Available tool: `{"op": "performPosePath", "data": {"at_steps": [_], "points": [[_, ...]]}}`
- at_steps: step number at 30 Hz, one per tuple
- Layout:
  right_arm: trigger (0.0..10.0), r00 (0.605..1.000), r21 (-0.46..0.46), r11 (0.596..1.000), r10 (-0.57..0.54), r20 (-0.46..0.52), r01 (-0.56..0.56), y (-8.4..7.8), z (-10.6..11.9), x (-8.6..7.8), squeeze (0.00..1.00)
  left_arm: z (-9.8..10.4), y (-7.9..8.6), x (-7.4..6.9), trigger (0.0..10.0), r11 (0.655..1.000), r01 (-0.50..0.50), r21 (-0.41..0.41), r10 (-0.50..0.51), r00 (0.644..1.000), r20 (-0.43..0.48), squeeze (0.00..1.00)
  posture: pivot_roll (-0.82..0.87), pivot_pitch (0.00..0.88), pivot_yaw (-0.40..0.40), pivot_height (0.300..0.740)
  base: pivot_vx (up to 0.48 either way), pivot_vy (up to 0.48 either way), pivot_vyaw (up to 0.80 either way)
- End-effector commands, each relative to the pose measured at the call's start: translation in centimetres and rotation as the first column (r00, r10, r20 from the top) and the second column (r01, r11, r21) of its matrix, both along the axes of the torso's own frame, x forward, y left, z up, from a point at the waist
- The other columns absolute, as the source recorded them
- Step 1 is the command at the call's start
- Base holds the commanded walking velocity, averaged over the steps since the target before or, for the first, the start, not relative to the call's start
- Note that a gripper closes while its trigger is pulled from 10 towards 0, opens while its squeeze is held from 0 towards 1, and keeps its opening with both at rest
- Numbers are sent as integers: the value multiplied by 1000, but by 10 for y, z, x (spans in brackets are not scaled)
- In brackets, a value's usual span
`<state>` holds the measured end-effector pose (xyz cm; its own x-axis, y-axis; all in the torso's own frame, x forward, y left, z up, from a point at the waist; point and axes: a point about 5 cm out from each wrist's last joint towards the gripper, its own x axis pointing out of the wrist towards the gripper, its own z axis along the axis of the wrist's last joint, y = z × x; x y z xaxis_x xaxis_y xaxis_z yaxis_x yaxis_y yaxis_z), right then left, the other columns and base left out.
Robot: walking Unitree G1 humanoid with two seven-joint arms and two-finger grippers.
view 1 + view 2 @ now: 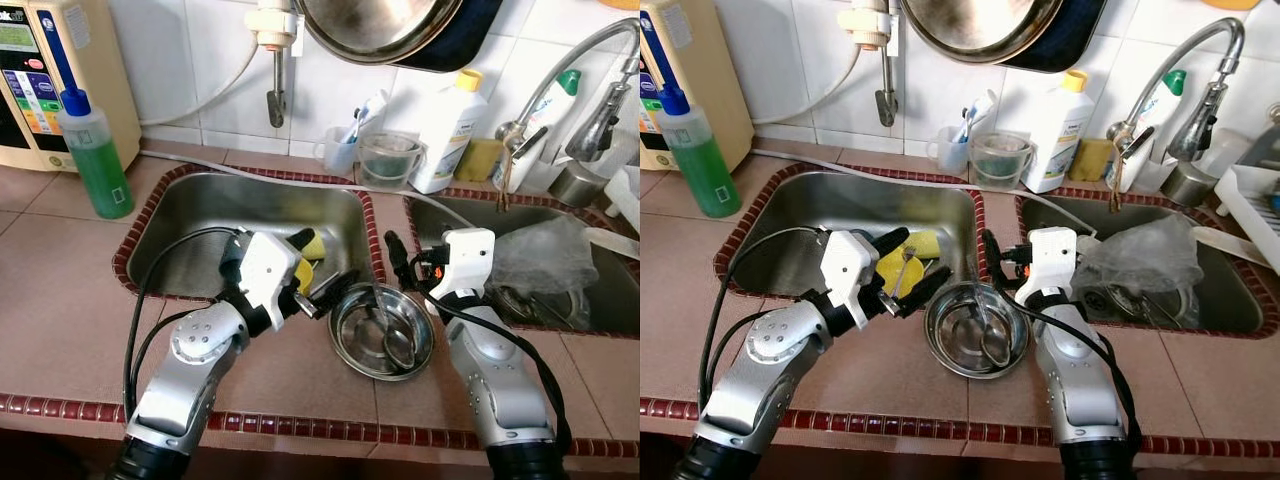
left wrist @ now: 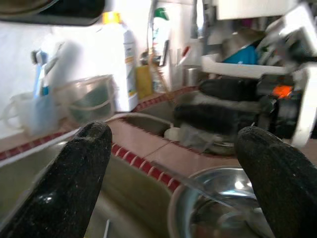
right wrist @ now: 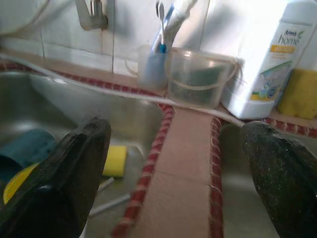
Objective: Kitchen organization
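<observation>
Tiled counter (image 1: pixel 60 290), round steel bowl (image 1: pixel 381 331)

Silver arms (image 1: pixel 195 370), white wrists, black cables, seemingly rough-textured black fingers (image 2: pixel 74 186).

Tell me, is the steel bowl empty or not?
Not empty. The bowl stands upright on the counter and a spoon lies inside it.

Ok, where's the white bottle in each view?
Left eye: bottle upper right, beside the tub.
Right eye: right of centre.
Left wrist: behind the tub.
Right wrist: beside the tub.
Landmark: the clear tub on its left.
</observation>
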<state>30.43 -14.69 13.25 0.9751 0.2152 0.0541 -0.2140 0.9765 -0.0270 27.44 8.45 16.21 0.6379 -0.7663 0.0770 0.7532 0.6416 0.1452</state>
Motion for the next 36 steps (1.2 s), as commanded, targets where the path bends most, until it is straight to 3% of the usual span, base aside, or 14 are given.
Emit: {"op": "performPosePath", "data": {"at_steps": [1,9,17,23,28,36], "points": [[10000,999,-22,999,50,-14,-50,8,-3,-6,0,1,-7,-8,10000,999,50,9,-50,999,-1,0,52,0,-58,740,0,0,0],[10000,969,-33,970,237,-66,-239,42,-15,-23,0,-6,-5,-26,10000,995,98,22,-98,995,-34,0,72,0,-74,740,0,0,0],[10000,951,-22,954,295,-89,-298,53,-16,-27,0,-20,10,-35,10000,993,80,81,-75,995,-66,0,94,0,-93,740,0,0,0],[10000,953,0,960,277,-120,-279,53,-19,-30,0,-19,16,-34,10000,994,61,92,-55,996,-64,0,101,0,-101,740,0,0,0],[10000,971,42,981,196,-138,-192,50,-19,-31,0,-17,20,-33,10000,993,61,99,-55,997,-60,0,102,0,-105,740,0,0,0],[10000,976,83,989,133,-174,-120,46,-17,-32,0,-13,26,-29,10000,982,133,131,-128,991,-44,0,96,1,-99,740,0,0,0]]}}
